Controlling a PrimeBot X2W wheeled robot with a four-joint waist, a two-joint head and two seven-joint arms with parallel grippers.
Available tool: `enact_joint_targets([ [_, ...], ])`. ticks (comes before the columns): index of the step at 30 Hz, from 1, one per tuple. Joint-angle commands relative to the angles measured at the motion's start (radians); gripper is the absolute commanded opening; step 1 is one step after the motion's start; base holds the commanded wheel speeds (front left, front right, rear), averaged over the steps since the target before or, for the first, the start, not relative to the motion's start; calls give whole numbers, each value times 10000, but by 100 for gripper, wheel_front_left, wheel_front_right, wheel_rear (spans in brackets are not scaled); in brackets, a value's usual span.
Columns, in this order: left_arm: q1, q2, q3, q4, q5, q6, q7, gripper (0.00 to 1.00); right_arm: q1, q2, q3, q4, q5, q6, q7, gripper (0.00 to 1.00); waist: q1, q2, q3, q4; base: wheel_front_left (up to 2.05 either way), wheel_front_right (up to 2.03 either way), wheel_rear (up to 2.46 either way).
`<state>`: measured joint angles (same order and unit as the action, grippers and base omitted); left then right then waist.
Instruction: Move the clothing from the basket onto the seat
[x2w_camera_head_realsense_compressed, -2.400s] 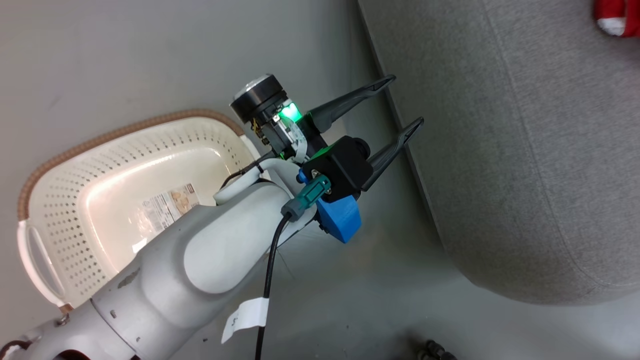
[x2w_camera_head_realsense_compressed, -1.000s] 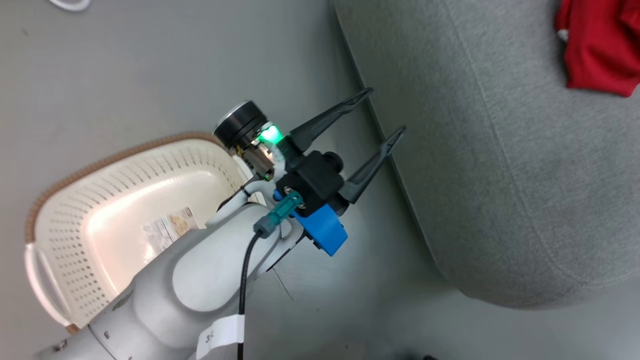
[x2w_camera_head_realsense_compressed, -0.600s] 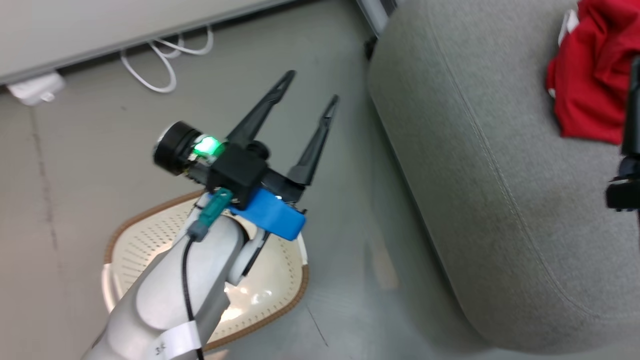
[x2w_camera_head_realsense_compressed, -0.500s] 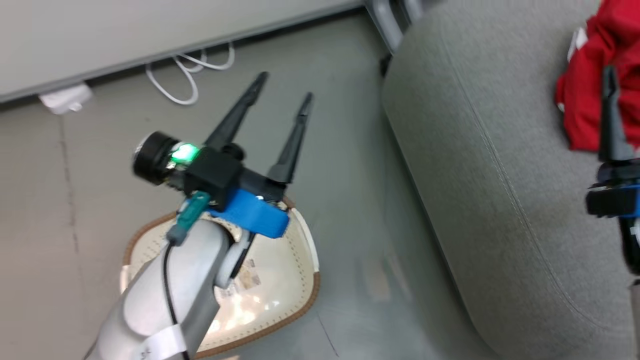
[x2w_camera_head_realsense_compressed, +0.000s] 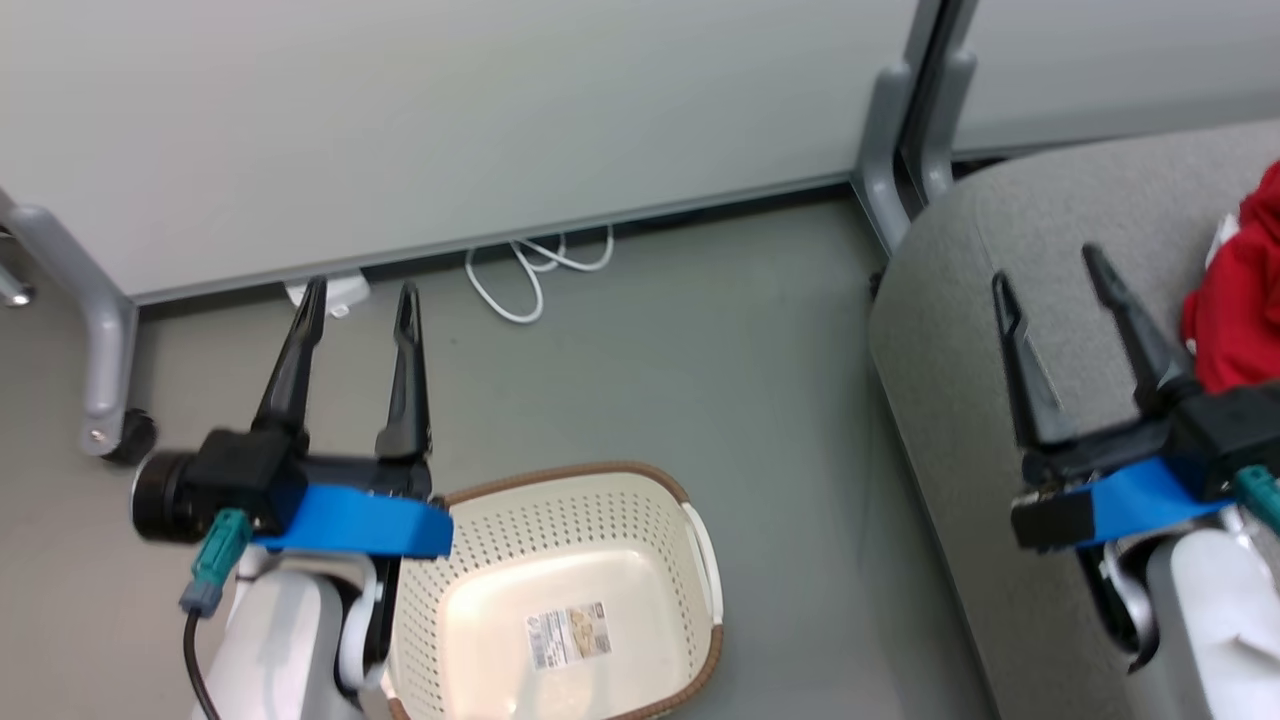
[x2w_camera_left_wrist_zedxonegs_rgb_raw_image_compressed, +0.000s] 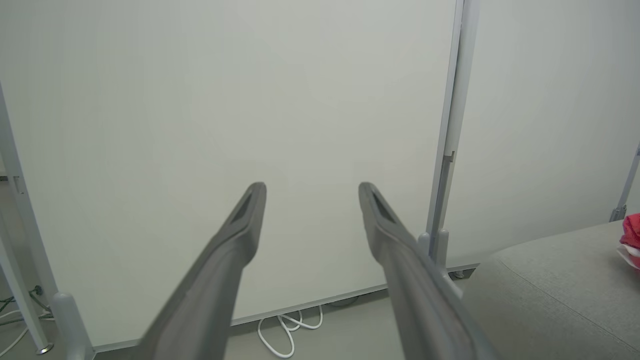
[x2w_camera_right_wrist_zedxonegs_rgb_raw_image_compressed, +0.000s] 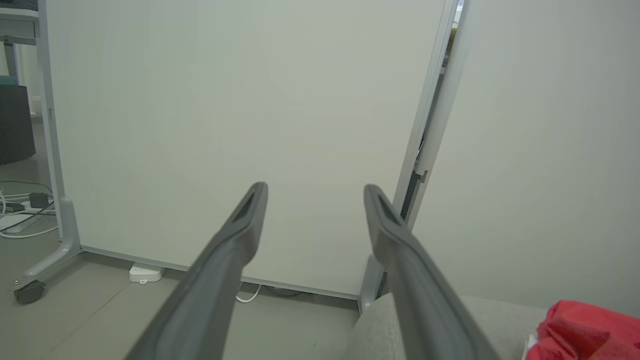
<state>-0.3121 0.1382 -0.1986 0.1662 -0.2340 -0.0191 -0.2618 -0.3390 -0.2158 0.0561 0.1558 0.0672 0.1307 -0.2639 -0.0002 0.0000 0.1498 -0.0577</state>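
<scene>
Since half a second ago the head camera has lifted, shifting the whole picture. The left gripper (x2w_camera_head_realsense_compressed: 360, 290) has also swung off toward the basket's left rim, and the right gripper (x2w_camera_head_realsense_compressed: 1047, 268) has come fully into view at the lower right. Both sets of jaws stand wide apart with nothing between them, and both wrist views show bare wall in the gap. The basket (x2w_camera_head_realsense_compressed: 560, 470) stands on a smooth grey-green floor (x2w_camera_head_realsense_compressed: 700, 350), its cream bottom showing. The seat (x2w_camera_head_realsense_compressed: 950, 330) is close on its right, a strip of floor between them. The clothing (x2w_camera_head_realsense_compressed: 1235, 320) lies bunched on the seat at the right edge of the head view, just beyond the right gripper's fingers, which hang over the grey upholstery. Behind everything runs a white partition panel (x2w_camera_head_realsense_compressed: 450, 120) on a grey leg (x2w_camera_head_realsense_compressed: 100, 330) with a dark caster (x2w_camera_head_realsense_compressed: 130, 437). A grey post (x2w_camera_head_realsense_compressed: 900, 150) divides it from a second panel, which stands behind the seat. A white cable (x2w_camera_head_realsense_compressed: 530, 275) lies looped on the floor at the panel's foot, and a small white box (x2w_camera_right_wrist_zedxonegs_rgb_raw_image_compressed: 145, 273) sits nearby. A label sticker (x2w_camera_head_realsense_compressed: 568, 633) is stuck to the basket's bottom, bearing a printed picture and lines of text too small to read. Each wrist carries a blue bracket with no visible lettering.
</scene>
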Motion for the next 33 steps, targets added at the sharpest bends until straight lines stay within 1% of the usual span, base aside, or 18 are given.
enact_joint_targets([
  [1, 421, -134, 272, -15, 118, -141, -45, 100, 409, 159, -19, 113, 61, 1, -7, 100, 2, 0, -505, 407, 0, 0, 0],
  [7, 1446, -603, 1067, 22, 448, -567, -46, 100, 1285, 683, -188, 444, 104, 1, -7, 100, 2, 0, -1032, 678, 0, 0, 0],
  [11, 1905, -764, 1262, 143, 541, -793, -46, 100, 1799, 883, -220, 661, 57, 1, -7, 100, 2, 0, -1222, 750, 0, 0, 0],
  [15, 2178, -845, 1386, 257, 595, -925, -46, 100, 2168, 965, -286, 778, 103, 1, -7, 100, 2, 0, -1312, 754, 0, 0, 0],
  [23, 2455, -875, 1686, 345, 473, -1031, -46, 100, 2509, 1077, -343, 941, 190, 1, -7, 100, 2, 0, -1407, 660, 0, 0, 0],
  [33, 2521, -878, 1632, 618, 486, -1033, -46, 100, 2577, 1187, -406, 1098, 277, 1, -7, 100, 2, 0, -1476, 707, 0, 0, 0],
])
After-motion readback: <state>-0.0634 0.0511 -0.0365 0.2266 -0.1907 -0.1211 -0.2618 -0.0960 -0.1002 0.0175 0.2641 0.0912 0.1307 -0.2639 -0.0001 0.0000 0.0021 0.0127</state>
